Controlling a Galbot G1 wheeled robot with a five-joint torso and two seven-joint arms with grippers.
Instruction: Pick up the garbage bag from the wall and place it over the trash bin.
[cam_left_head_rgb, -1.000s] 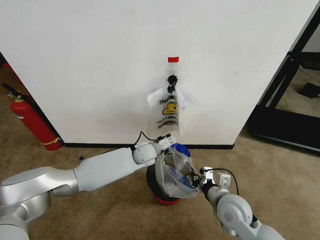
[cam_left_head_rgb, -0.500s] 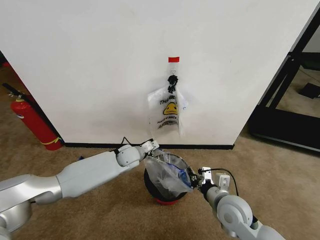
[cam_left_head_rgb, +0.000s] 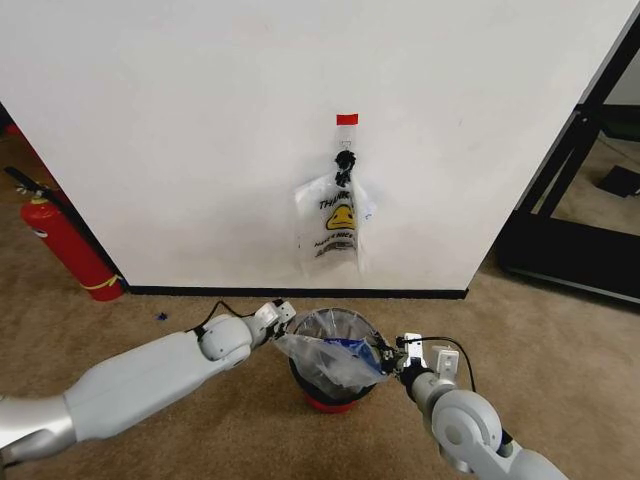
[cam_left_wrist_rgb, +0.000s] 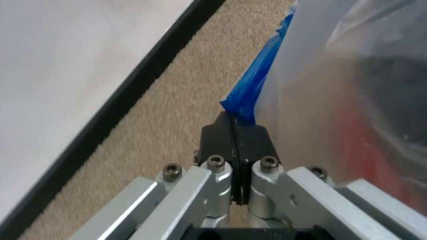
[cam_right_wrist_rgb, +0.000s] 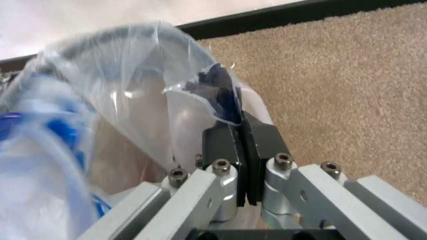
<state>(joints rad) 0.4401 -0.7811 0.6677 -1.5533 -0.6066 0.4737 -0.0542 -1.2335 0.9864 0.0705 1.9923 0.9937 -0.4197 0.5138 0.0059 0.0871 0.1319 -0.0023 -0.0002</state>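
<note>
The garbage bag (cam_left_head_rgb: 322, 352), translucent white with blue patches, is stretched open across the top of the trash bin (cam_left_head_rgb: 322, 388), a dark round bin with a red base. My left gripper (cam_left_head_rgb: 281, 313) is shut on the bag's left edge, pinching a blue fold (cam_left_wrist_rgb: 257, 85) between its black pads (cam_left_wrist_rgb: 219, 141). On the opposite side, my right gripper (cam_left_head_rgb: 388, 357) is shut on the bag's right edge (cam_right_wrist_rgb: 220, 107). The wall (cam_left_head_rgb: 180, 120) stands right behind the bin, with a red tape strip (cam_left_head_rgb: 346, 119) and a black clip (cam_left_head_rgb: 345, 160).
A second smiley bag (cam_left_head_rgb: 335, 225) hangs from the clip on the wall. A red fire extinguisher (cam_left_head_rgb: 65, 245) leans at the far left. A black frame (cam_left_head_rgb: 565, 210) stands at the right. Brown carpet lies around the bin.
My left gripper has moved left and down with the bag's edge, pulling the bag's mouth wider and lower over the bin. The right gripper has barely moved.
</note>
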